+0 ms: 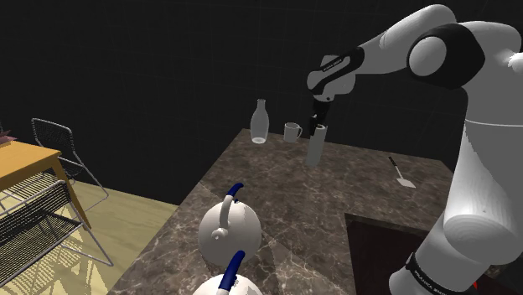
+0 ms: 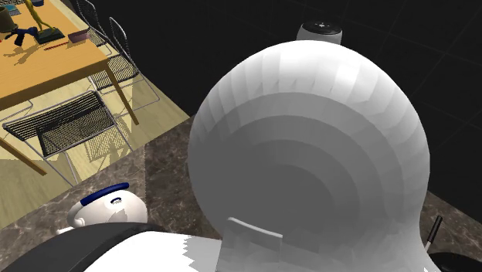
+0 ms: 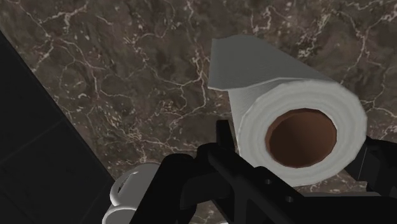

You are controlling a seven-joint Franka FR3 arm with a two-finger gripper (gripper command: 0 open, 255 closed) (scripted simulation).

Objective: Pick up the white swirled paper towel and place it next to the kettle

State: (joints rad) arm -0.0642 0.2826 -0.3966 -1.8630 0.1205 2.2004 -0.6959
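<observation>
The paper towel roll [image 1: 316, 144] is pale grey-white and hangs upright near the counter's far edge, with my black gripper [image 1: 319, 120] shut on its top end. In the wrist view the roll [image 3: 289, 95] shows a brown core and a loose sheet flap, clasped between my fingers [image 3: 224, 139]; my gripper [image 3: 299, 153] sits around its end. I cannot tell whether its lower end touches the marble. Two white kettles with blue handles, one [image 1: 228, 225] and another [image 1: 228, 287], stand at the counter's near end, well toward the shoulder view's left of the roll. One kettle [image 2: 106, 205] shows beside the arm.
A pale bottle [image 1: 260, 122] and a mug [image 1: 292, 131] stand just left of the roll; the mug [image 3: 129, 189] is close to my fingers. A spatula [image 1: 401, 172] lies to the right. A dark sink recess [image 1: 377, 251] opens near the stand. A wooden table [image 1: 25, 163] and wire chairs [image 1: 38, 219] stand beyond the counter.
</observation>
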